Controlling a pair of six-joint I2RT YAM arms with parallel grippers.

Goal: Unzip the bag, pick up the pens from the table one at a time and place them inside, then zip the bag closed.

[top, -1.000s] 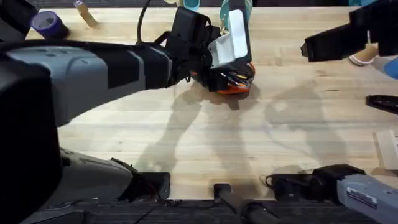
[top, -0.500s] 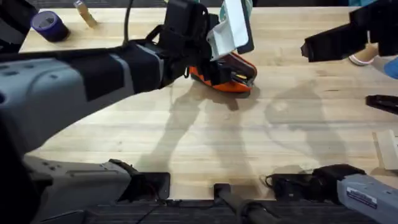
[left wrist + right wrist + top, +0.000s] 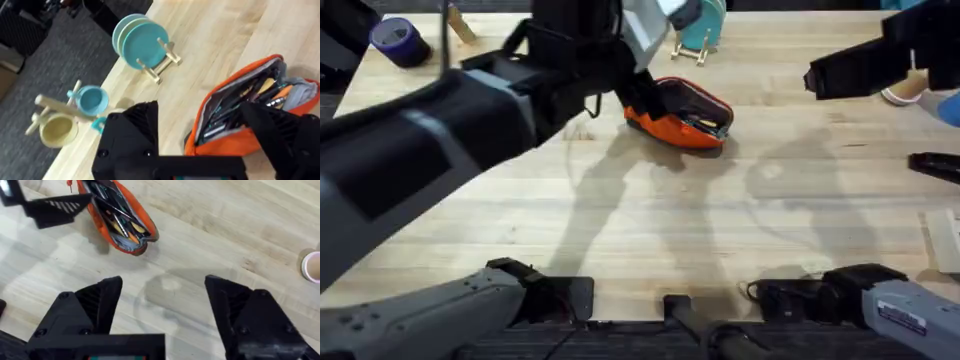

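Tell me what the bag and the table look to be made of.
The bag: soft orange fabric with a matte finish, going by its sagging, gaping mouth and greyish lining. The table: pale wood with a smooth, low-sheen surface, going by the visible grain and plank seams.

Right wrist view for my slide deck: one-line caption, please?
Open right hand hovers above the table; the orange bag lies unzipped, pens inside.

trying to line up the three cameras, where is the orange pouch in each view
Overhead: the bag lies open on the table, upper middle, just right of the left arm.
Left wrist: the bag sits at lower right, mouth open, pens inside, partly behind one black finger.
Right wrist: the bag is at upper left, open.
Shared landmark: the teal plates on their wooden rack, close by the bag in the overhead and left wrist views.
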